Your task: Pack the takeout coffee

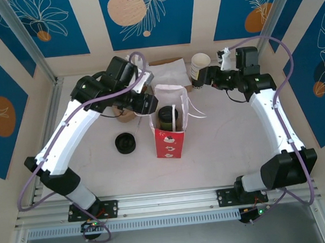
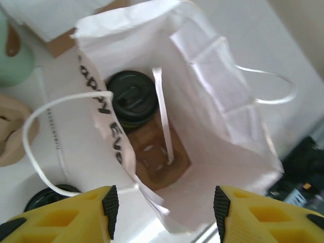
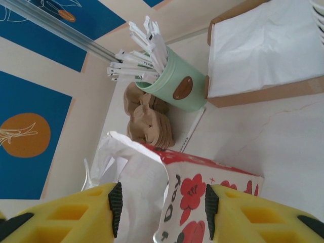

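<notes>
The takeout coffee (image 2: 132, 98), a cup with a round black lid, stands upright inside the open red bag (image 1: 167, 139), toward its back. From above, the cup (image 1: 168, 116) sits deep in the bag's mouth. My left gripper (image 2: 164, 205) hovers open just above the bag's white inner wall (image 2: 212, 116), with nothing between its fingers. In the top view it (image 1: 148, 103) is at the bag's left rim. My right gripper (image 3: 162, 210) is open too, off to the bag's right, looking at the flowered side of the bag (image 3: 202, 187); in the top view it (image 1: 202, 77) is beside the white cups.
A loose black lid (image 1: 125, 142) lies left of the bag. A stack of white cups (image 1: 200, 62) and a napkin box (image 3: 263, 50) stand at the back. A green holder of stirrers (image 3: 172, 83) and brown cardboard sleeves (image 3: 149, 119) are behind the bag. White bag handles (image 2: 271, 88) hang outwards.
</notes>
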Controlling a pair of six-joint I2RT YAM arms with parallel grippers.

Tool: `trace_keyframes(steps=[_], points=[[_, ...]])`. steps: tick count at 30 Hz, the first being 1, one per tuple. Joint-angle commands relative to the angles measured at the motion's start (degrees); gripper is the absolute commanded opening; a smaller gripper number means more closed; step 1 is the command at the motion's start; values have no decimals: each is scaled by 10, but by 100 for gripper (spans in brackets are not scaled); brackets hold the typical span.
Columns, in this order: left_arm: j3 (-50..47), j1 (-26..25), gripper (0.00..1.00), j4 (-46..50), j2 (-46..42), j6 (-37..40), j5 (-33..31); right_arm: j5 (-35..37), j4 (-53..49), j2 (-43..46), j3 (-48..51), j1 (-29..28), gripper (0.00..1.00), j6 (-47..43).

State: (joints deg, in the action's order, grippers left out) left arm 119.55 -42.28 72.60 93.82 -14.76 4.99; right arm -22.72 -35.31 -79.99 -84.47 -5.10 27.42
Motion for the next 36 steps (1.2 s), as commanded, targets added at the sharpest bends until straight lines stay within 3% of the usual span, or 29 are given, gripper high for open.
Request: trace_keyframes(steps=[1,9,36], points=[[12,-3,54,-25,29,-30,-64,17,11,-18,-34,-13,50,-1],[7,-5,53,-69,85,-74,-98,41,48,-46,-45,-31,49,-1],[-35,-18,20,-66,109,-137,-165,51,85,-60,-12,-31,49,15]])
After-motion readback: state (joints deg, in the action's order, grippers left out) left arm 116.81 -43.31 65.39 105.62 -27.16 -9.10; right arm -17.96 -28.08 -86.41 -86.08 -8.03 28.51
